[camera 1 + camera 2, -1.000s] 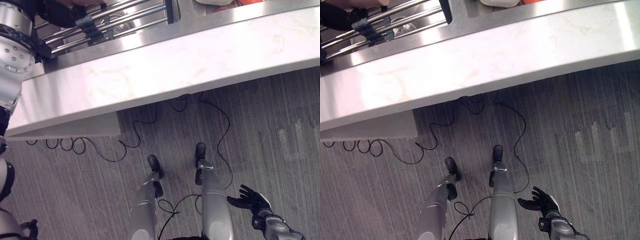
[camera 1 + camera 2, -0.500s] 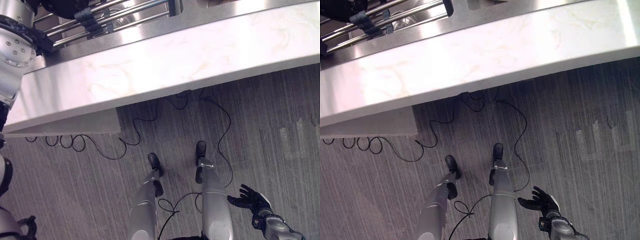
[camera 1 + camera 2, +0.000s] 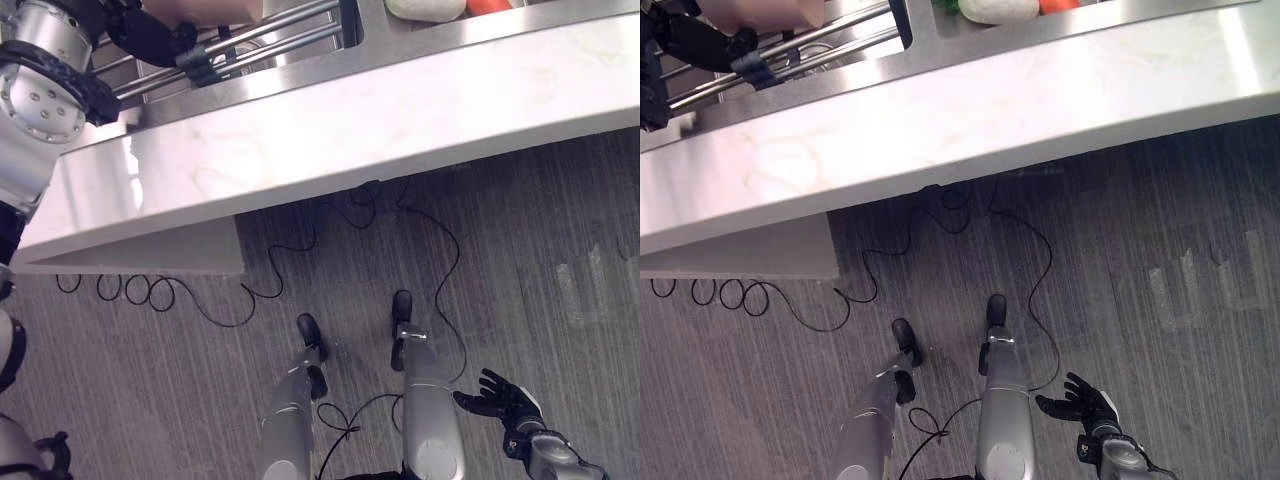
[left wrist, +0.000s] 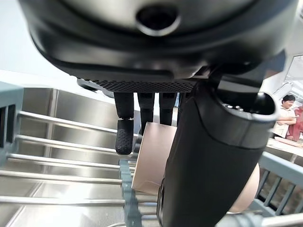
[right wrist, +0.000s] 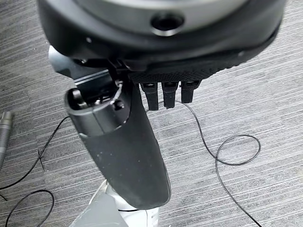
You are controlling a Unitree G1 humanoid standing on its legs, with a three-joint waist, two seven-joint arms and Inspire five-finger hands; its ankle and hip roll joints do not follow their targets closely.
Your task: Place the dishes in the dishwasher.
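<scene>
- The left hand [image 3: 150, 35] reaches in at the far left over the rack [image 3: 270, 25] of metal rails that sits in the steel basin beyond the white table [image 3: 380, 110].
- A pale pinkish dish [image 4: 154, 161] stands on edge among the rack's rails, its flat face upright. In the left wrist view it lies just past the fingers [image 4: 124, 137], between them and the thumb.
- Those fingers curl down on the far side of the dish and the thumb on the near side. I cannot tell whether they pinch it or only bracket it.
- The left hand is by far the nearer to the dish, so I judge the next move to be its own.
- Vegetables, a white one [image 3: 425, 8] among them, lie in the basin further right.
- The right hand [image 3: 497, 397] hangs low over the floor [image 3: 560, 230], well apart from the rack, with its fingers spread loosely and holding nothing.
</scene>
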